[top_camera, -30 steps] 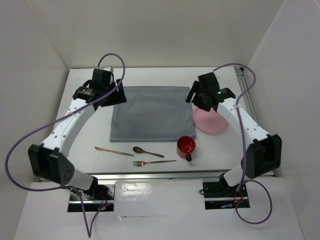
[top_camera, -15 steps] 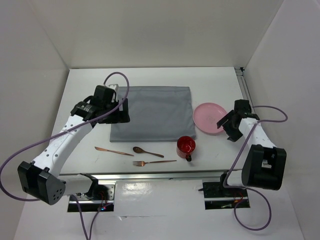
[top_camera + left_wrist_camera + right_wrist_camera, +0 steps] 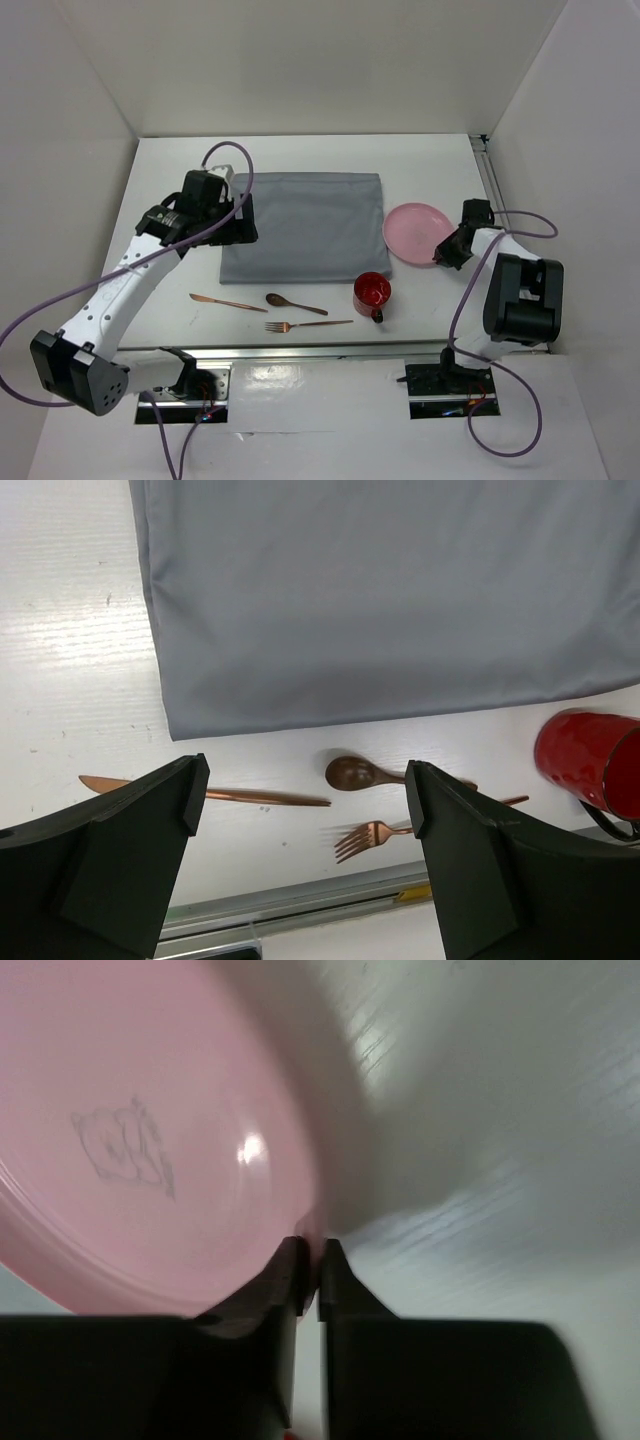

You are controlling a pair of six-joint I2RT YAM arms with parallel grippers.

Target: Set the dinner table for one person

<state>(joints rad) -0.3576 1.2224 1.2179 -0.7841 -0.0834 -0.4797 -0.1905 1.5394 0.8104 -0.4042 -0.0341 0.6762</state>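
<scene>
1. Top external view: the white bench (image 3: 300, 150) fills the middle of the frame and carries everything.
   - A grey mat (image 3: 305, 225) lies at the centre, with a pink plate (image 3: 418, 235) just to its right.
   - A red mug (image 3: 372, 293) stands near the mat's lower right corner.
   - Below the mat lie a knife (image 3: 228, 302), a spoon (image 3: 295, 304) and a fork (image 3: 308, 325).
   - The left end effector (image 3: 243, 215) hangs over the mat's left edge.
   - The right end effector (image 3: 445, 253) is at the plate's lower right rim.
   - Neither jaw gap can be read from up here.

2. Left wrist view: this settles the left side. Its two dark fingers (image 3: 130, 860) stand wide apart with nothing between them.
   - The cutlery shows on bare bench in the gap.
   - The mat fills the top of the frame and the mug sits at the right edge, clear of the cloth.
   - The plate is out of frame.

3. Right wrist view: only here is the grip plain. The fingers (image 3: 345, 1295) are almost together, clamped on the plate's rim at lower centre.
   - The blurred plate fills the upper left and bears a faint printed figure that the top view does not show.
   - Bare bench lies to the right.
</scene>
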